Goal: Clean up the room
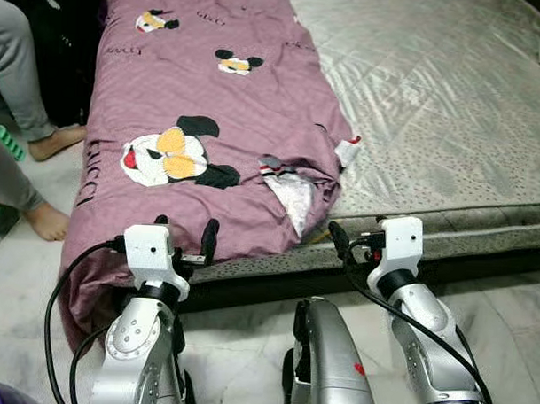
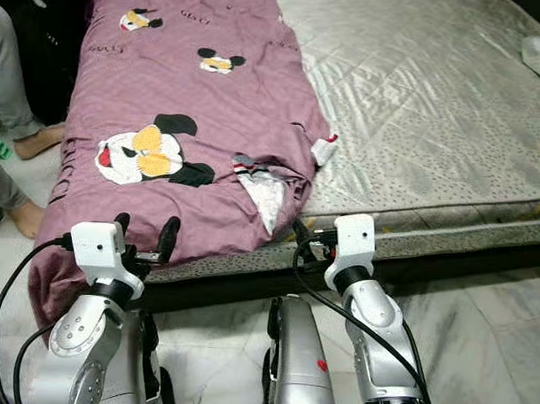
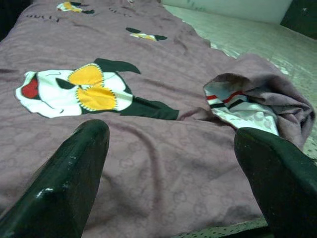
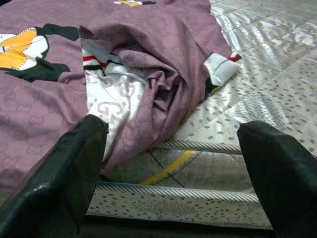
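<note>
We observed a mauve blanket printed with cartoon mouse figures spread along the left half of a mattress, its near edge hanging over the mattress side toward the floor. At the blanket's near right corner, toward 3 o'clock of the large mouse print, the fabric was folded back in a rumpled bunch, showing a pale lining with red and dark stripes. The rest of the mattress, from 12 to 3 o'clock in the head views, lay uncovered, with a pale quilted surface. The left gripper hovered just at the near edge of the blanket, at 6 o'clock of the large print; its fingers stood wide apart with nothing between them. The right gripper was held near the mattress side, at about 5 o'clock of the folded corner; its fingers were likewise wide apart and empty, with the bunched corner and the mattress edge beyond them. At 9 o'clock of the blanket, a person's legs in grey trousers and bare feet stood on the floor beside the bed.
</note>
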`<state>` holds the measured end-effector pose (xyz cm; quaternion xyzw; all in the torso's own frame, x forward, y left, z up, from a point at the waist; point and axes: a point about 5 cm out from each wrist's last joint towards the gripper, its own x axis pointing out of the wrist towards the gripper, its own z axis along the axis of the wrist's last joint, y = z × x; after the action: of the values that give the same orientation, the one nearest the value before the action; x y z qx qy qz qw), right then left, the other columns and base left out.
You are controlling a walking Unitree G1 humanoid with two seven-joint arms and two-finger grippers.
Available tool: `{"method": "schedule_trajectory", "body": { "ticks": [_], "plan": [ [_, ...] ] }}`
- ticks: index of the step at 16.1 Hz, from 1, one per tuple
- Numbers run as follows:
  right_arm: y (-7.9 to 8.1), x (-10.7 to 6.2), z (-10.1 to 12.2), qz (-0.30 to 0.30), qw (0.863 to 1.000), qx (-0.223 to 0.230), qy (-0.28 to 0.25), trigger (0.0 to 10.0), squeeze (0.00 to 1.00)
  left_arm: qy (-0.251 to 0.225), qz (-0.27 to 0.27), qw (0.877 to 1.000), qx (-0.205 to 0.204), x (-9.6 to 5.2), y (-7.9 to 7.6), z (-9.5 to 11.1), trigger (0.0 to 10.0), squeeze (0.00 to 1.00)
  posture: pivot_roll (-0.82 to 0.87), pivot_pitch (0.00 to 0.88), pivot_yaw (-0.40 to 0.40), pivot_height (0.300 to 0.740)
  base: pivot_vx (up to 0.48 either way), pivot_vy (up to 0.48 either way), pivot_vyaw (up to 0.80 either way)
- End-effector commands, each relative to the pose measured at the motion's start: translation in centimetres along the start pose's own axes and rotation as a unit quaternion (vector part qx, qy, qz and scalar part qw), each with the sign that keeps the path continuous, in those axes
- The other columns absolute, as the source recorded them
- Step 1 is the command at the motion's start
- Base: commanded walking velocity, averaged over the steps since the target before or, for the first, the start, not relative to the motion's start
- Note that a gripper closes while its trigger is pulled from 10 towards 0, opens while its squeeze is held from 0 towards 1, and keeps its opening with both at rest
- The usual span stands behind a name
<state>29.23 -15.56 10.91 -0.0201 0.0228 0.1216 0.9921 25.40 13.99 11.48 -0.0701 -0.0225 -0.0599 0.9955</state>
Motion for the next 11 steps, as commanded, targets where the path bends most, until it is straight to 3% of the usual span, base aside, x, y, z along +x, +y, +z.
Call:
{"method": "schedule_trajectory", "body": {
  "ticks": [1,6,11],
  "plan": [
    [-0.11,-0.14,-0.28,0.003,1.000,-0.010,0.007,10.0,0.00,0.003,-0.005,1.000,-0.002,-0.11,-0.17,-0.22,10.0,0.00,-0.11,0.212,-0.053,0.545,0.337,0.000,0.00],
    [-0.10,0.13,-0.33,0.009,1.000,-0.008,0.008,10.0,0.00,0.006,-0.002,1.000,-0.004,-0.07,-0.16,-0.37,10.0,0.00,-0.11,0.203,-0.056,0.545,0.323,0.000,0.00],
    [-0.07,0.35,-0.37,0.014,1.000,-0.018,0.007,10.0,0.00,0.015,0.009,1.000,-0.002,0.02,0.03,-0.55,10.0,0.00,-0.10,0.210,-0.055,0.545,0.000,0.000,0.00]
  ]
}}
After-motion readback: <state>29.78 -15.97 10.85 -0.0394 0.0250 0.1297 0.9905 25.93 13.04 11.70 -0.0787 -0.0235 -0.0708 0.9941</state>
